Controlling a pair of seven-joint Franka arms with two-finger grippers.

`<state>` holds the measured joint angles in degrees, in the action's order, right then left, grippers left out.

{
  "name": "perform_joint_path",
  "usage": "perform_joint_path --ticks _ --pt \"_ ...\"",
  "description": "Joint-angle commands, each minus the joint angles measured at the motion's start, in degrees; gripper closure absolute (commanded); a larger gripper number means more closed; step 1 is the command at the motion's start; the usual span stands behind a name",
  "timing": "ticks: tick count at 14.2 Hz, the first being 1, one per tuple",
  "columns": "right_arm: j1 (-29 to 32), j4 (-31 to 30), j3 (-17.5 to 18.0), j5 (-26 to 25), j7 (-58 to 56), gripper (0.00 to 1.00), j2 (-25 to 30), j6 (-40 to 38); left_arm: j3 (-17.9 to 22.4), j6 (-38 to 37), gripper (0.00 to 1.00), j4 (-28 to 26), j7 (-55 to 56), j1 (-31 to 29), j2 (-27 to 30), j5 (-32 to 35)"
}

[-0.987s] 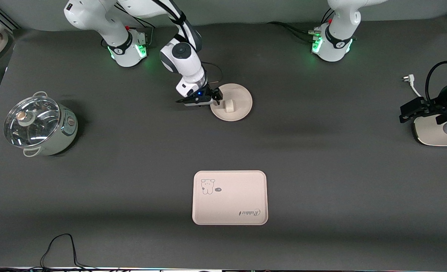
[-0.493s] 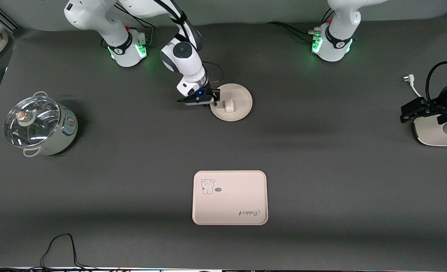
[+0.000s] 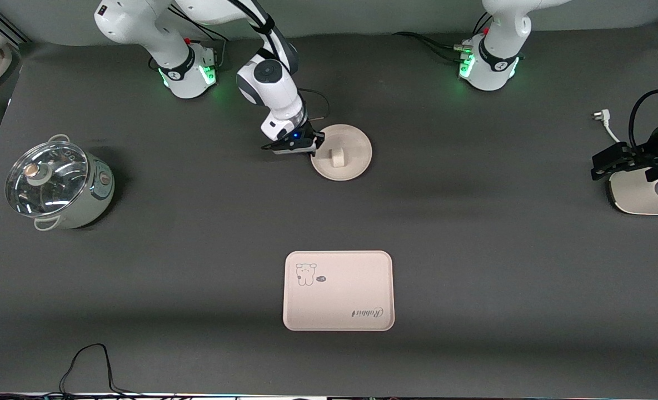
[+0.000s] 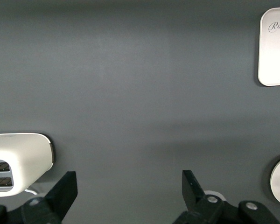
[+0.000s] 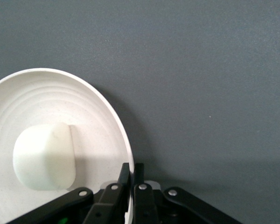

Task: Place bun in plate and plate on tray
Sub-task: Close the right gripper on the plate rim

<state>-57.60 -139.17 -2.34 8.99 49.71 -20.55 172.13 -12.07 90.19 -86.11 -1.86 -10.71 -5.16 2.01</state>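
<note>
The right gripper (image 5: 131, 179) has its fingers clamped on the rim of the plate (image 3: 357, 145), one finger on each face of the rim, and the bun (image 3: 338, 156) sits inside the plate just past those fingers. With the bun in place, the step in hand looks like moving the plate, so the next move calls for a level lift and carry to the tray (image 3: 338, 290), which lies well apart from the fingers, nearer the front camera. The left gripper (image 4: 128, 198) waits with fingers apart over bare table at its own end.
</note>
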Motion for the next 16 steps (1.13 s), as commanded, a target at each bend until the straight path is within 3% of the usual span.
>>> perform_joint_path --ticks 1,11,16 --pt "-0.32 0.3 -0.29 0.86 0.92 1.0 0.59 -0.21 0.2 -1.42 0.0 0.41 -0.69 0.07 0.77 0.54" --pt "5.13 1.09 -0.38 1.03 -1.02 1.0 22.29 -16.64 0.2 -1.42 0.0 -0.03 -0.69 0.16 0.59 0.54" --pt "6.62 3.28 -0.64 1.29 -2.58 1.0 22.93 -18.41 0.2 -1.24 0.0 -0.03 -0.51 0.25 0.51 0.54"
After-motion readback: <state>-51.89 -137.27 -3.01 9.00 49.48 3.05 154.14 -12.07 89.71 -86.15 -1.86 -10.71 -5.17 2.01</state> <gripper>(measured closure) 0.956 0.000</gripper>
